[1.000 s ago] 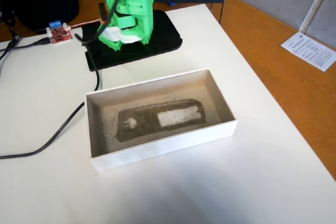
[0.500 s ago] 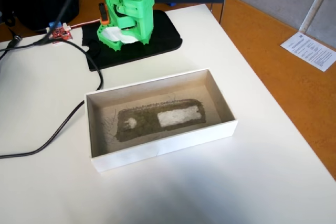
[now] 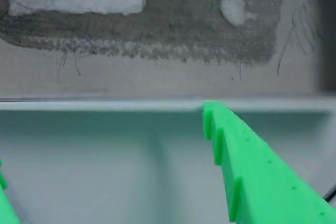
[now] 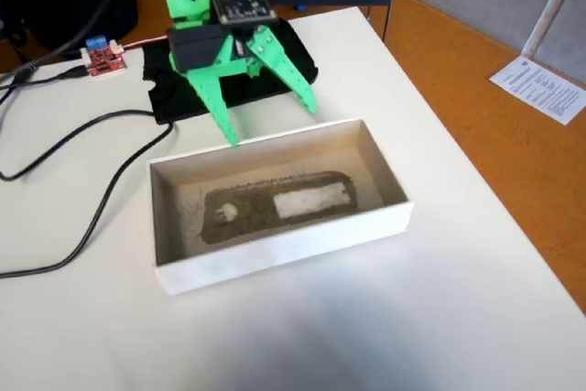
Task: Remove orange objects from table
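No orange terry-cloth bundle shows in either view. My green gripper (image 4: 272, 125) is open and empty, its two fingers spread wide just above the far rim of the shallow white box (image 4: 275, 254). In the wrist view the gripper (image 3: 102, 148) looks over the box's wall (image 3: 105, 104) onto its grey-stained bottom (image 3: 173, 30); one green finger (image 3: 252, 171) fills the lower right. The box holds nothing but the stain. The white table (image 4: 412, 336) around the box shows no orange thing.
A small red circuit board (image 4: 103, 59) lies at the back left with black cables (image 4: 82, 235) running over the left of the table. A black mat (image 4: 183, 93) lies under the arm's base. The table's right edge drops to an orange-brown floor (image 4: 476, 89) where a paper sheet (image 4: 540, 89) lies.
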Controlling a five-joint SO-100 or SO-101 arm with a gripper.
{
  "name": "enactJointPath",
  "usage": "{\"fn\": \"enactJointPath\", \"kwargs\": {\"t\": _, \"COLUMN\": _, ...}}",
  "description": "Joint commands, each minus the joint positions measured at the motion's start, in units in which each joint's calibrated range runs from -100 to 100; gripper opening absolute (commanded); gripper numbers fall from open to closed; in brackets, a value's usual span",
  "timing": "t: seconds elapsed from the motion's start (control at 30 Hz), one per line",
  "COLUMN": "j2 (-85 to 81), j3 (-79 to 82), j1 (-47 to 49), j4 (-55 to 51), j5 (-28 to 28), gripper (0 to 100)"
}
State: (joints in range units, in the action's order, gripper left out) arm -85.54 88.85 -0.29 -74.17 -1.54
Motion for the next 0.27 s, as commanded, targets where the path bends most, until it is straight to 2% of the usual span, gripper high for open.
{"fn": "enactJointPath", "kwargs": {"t": 0.0, "j2": -8.9, "j3": 1.7, "j1": 0.1, "j4": -6.2, "j5": 4.8, "gripper": 42}}
{"fn": "enactJointPath", "kwargs": {"t": 0.23, "j2": -13.0, "j3": 9.6, "j1": -1.8, "j4": -2.9, "j5": -2.0, "gripper": 42}}
